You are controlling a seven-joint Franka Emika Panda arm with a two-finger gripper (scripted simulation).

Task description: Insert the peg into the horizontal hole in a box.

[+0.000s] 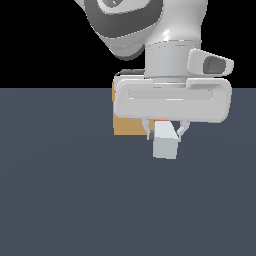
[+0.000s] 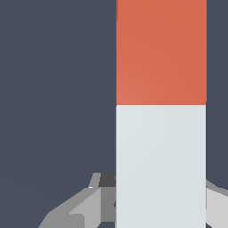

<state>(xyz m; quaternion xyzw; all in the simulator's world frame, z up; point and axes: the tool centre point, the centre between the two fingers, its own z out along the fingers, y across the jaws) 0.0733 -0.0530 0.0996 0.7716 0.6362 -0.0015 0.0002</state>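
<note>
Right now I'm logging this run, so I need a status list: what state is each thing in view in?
peg: gripped on its pale half, held off the floor, pale end toward the exterior camera.
gripper: shut on the peg, fingers on either side of it.
box: resting behind the gripper, mostly hidden by it; peg not yet in it.
hole: not visible in either view.

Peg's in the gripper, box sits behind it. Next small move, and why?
Probably carry the peg toward the box, lining its red end up with the hole. The gripper holds the pale half, the box lies behind toward the exterior view's left, and its hole isn't visible yet.
</note>
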